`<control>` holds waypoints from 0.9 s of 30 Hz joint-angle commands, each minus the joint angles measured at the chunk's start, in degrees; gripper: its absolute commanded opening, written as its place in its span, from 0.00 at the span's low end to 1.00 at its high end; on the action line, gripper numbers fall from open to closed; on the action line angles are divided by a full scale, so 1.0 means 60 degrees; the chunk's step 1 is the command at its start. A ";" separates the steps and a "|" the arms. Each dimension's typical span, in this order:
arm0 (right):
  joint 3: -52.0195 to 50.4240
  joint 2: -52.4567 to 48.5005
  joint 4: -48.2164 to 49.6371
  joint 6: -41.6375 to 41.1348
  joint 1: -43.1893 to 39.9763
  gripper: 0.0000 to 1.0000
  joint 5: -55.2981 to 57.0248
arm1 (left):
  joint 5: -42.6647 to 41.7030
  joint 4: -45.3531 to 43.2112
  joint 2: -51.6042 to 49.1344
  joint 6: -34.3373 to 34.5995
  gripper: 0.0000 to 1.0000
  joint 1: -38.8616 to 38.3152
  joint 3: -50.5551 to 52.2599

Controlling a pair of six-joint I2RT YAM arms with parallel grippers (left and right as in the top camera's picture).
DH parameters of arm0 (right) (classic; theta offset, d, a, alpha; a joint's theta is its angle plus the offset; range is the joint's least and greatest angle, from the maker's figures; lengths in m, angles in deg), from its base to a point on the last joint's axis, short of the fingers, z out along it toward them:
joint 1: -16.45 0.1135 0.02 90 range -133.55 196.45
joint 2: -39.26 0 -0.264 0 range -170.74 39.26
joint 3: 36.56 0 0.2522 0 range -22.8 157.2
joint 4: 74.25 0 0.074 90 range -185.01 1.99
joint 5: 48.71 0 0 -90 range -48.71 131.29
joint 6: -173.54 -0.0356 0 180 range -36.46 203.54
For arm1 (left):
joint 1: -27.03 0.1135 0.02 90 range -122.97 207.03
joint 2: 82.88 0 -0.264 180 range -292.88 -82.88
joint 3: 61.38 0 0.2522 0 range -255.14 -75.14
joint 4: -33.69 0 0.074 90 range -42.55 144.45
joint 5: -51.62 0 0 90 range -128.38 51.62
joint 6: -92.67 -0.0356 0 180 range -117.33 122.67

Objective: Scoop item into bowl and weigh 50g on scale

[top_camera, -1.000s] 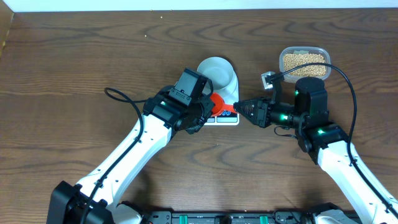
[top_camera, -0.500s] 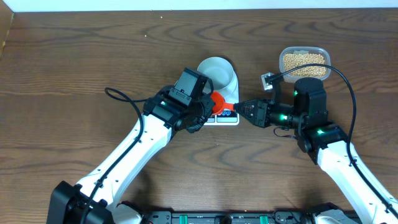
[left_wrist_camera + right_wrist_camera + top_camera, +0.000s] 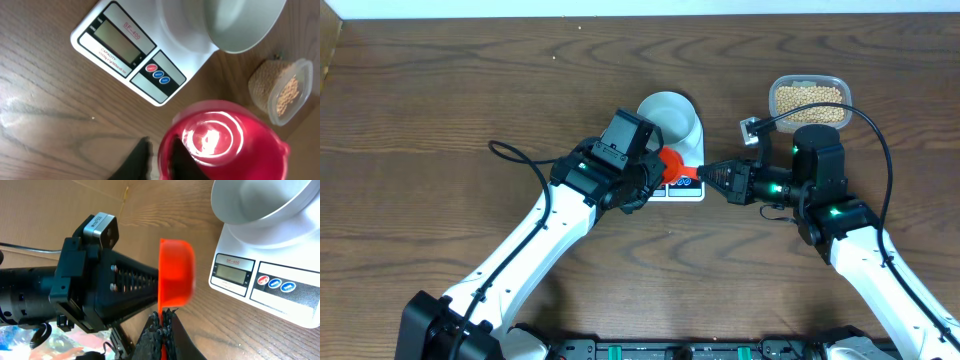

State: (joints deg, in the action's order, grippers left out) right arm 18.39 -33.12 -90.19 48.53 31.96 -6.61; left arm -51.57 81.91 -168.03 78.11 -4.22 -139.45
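Observation:
A red scoop (image 3: pixel 670 164) hangs just in front of the scale (image 3: pixel 686 191), between my two grippers. My right gripper (image 3: pixel 703 175) is shut on the scoop's thin handle (image 3: pixel 162 322), its cup (image 3: pixel 176 275) standing on edge. My left gripper (image 3: pixel 160 145) straddles the cup's rim (image 3: pixel 167 150) with one finger inside and one outside; a thin gap shows at the outer finger. No beans show in the scoop (image 3: pixel 220 142). The white bowl (image 3: pixel 670 115) sits empty on the scale (image 3: pixel 125 45). The beans (image 3: pixel 808 98) lie in a clear container.
The clear plastic container (image 3: pixel 300 75) stands at the back right, behind my right arm. My right gripper's small grey camera shows between the bowl and the container. The table's far edge runs along the top.
My right gripper closed on the scoop's handle. My left jaws eased slightly apart on the rim. The scoop stayed where it was.

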 commanded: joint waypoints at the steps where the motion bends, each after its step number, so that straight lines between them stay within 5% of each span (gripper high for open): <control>1: 0.0189 -0.0066 0.0040 0.0058 0.0058 0.01 0.0004 | 0.0328 0.0018 -0.0051 0.0051 0.41 -0.0011 -0.0004; 8: 0.0189 -0.0066 0.0499 0.0146 0.0029 0.01 0.0266 | 0.0871 0.0022 -0.0051 0.0047 0.92 -0.0011 -0.0004; 21: 0.0189 -0.0066 0.0678 0.0911 -0.0517 0.01 0.2317 | 0.3614 -0.0007 -0.0051 0.0004 0.93 -0.0004 -0.0004; 27: 0.0197 -0.0066 0.0696 0.0998 -0.0918 0.01 0.2317 | 0.5406 -0.0102 -0.0051 -0.1610 0.92 -0.0004 -0.0004</control>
State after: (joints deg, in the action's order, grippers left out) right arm 18.39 -33.12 -86.43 52.82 28.16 6.40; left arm -27.59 81.45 -168.03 75.57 -4.22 -139.45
